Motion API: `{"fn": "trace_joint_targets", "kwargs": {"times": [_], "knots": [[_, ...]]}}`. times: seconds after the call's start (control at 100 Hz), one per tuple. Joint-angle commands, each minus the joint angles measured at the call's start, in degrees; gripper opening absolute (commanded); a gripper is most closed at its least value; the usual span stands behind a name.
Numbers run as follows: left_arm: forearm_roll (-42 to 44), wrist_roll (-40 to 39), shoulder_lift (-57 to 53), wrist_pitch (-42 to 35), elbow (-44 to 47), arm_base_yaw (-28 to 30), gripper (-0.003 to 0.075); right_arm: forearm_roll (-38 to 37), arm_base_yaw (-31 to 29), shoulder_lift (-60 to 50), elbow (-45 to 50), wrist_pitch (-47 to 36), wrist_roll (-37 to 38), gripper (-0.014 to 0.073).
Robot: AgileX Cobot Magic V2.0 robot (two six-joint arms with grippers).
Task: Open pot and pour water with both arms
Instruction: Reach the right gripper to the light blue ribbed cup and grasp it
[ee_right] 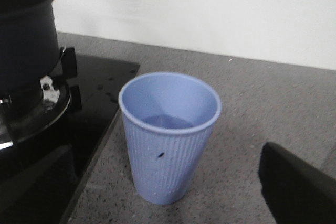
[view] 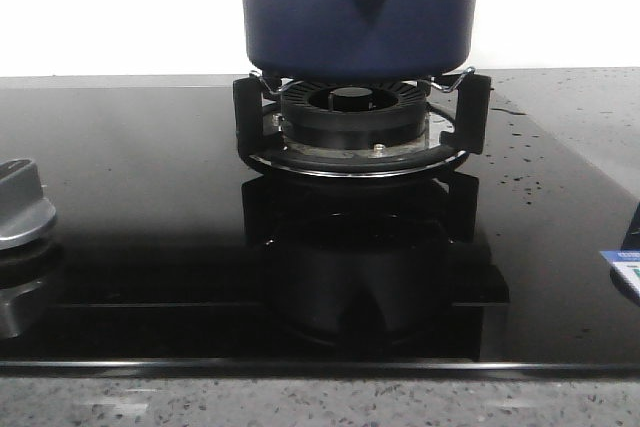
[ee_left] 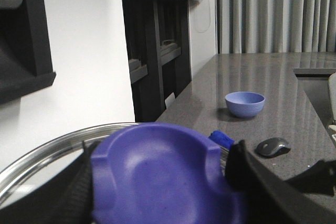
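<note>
- One large dark navy-blue round pot of matte metal (view: 358,9) sat on the wire supports of a single black ring burner (view: 352,112), a triangular handle mount with one round rivet showing on its side.
- The burner stood on a glossy black glass hob (view: 150,197), which mirrored it; the hob lay in a speckled grey stone counter (view: 300,402).
- One silver metal knob (view: 18,205) showed at the hob's left edge.
- The left claw (ee_left: 163,182) was closed on a smooth purple-blue moulded knob (ee_left: 157,174) joined to a round lid with a shiny metal rim (ee_left: 52,148); black fingers (ee_left: 252,177) pressed each side of the knob.
- Beyond it, one small pale blue round bowl (ee_left: 244,103) and one dark oval computer mouse (ee_left: 273,146) rested apart on the counter.
- One pale blue ribbed cup (ee_right: 169,135), tapering downward, stood upright on the counter just beside the hob, with what looked like a little water inside.
- Of the right claw only one black finger (ee_right: 296,187) showed, near the cup; I could not tell if it was open or closed.
</note>
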Motion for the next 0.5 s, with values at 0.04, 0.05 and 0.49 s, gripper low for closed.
{"fn": "trace_joint_targets", "kwargs": {"times": [0.04, 0.05, 0.49], "knots": [[-5.46, -0.69, -3.94, 1.11, -2.22, 0.02, 0.0333, -1.09, -0.1, 5.85, -0.4, -10.61, 0.36, 0.0617], [-5.46, -0.69, -3.94, 1.11, -2.22, 0.02, 0.0333, -1.09, -0.1, 6.56, -0.4, -11.41, 0.36, 0.0617], [-5.01, -0.69, -4.22, 0.99, -2.22, 0.02, 0.0333, 6.59, -6.23, 23.82, -0.4, -24.35, 0.36, 0.0617]]}}
